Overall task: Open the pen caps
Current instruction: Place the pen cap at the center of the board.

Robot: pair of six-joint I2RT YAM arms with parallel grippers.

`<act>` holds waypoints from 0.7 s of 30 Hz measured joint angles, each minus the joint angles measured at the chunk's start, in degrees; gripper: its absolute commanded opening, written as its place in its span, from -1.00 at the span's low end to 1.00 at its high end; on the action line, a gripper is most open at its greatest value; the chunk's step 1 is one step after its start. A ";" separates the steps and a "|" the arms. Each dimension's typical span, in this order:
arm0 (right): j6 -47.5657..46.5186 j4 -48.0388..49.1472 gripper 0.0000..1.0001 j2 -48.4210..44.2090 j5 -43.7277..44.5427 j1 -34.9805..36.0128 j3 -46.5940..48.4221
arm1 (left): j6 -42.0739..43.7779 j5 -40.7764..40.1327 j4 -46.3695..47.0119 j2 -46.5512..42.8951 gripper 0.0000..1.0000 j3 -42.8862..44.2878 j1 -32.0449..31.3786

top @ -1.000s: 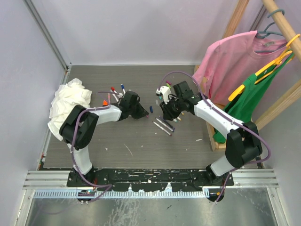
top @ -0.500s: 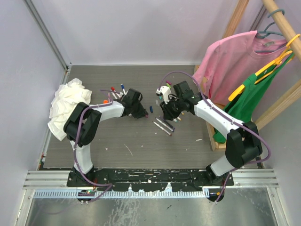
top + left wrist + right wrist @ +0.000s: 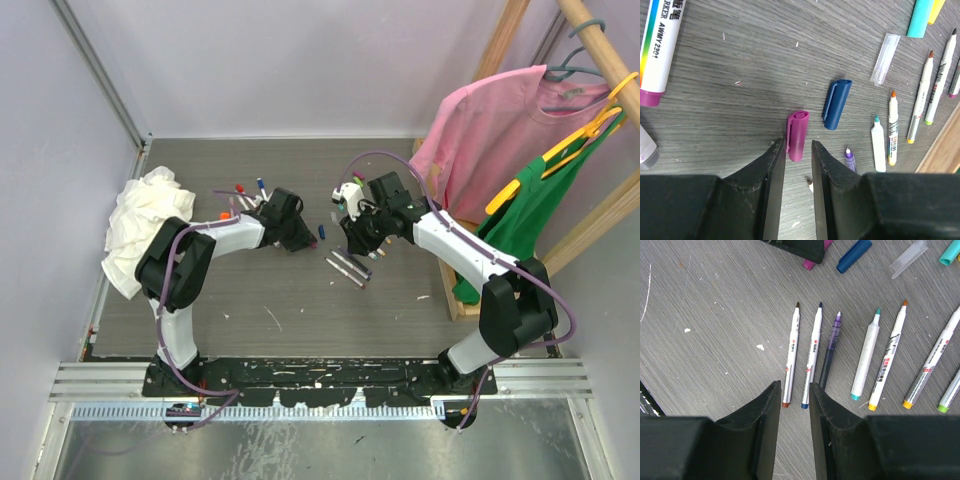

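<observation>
A magenta pen cap [image 3: 797, 135] lies loose on the table, its near end between the tips of my left gripper [image 3: 797, 145], which is open, with a gap on the cap's right side. A blue cap [image 3: 837, 97] and a clear cap [image 3: 885, 59] lie just beyond it, with teal [image 3: 919, 17] and yellow caps further off. My right gripper [image 3: 794, 386] hovers open and empty over a row of uncapped white pens [image 3: 812, 355]. From above, the left gripper [image 3: 300, 238] and right gripper [image 3: 357, 238] face each other across the blue cap [image 3: 321, 231].
A white rag [image 3: 150, 225] is heaped at the table's left edge. Capped pens [image 3: 240, 190] lie behind the left arm, and a fat marker [image 3: 660, 50] lies nearby. A wooden rack [image 3: 450, 290] with pink [image 3: 490, 130] and green shirts [image 3: 530, 210] stands at the right.
My left gripper has shifted slightly down and opened from shut, letting go of the magenta cap on the table. The right arm has not moved.
</observation>
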 measured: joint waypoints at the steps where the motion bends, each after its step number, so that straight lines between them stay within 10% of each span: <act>1: 0.00 0.00 -0.30 0.00 0.00 0.00 0.00 | 0.04 0.02 0.00 -0.09 -0.41 0.00 0.00; 21: -0.42 0.00 -0.30 0.00 -0.59 -0.15 0.00 | 8.83 -5.77 -2.32 -19.61 -0.19 -9.38 0.15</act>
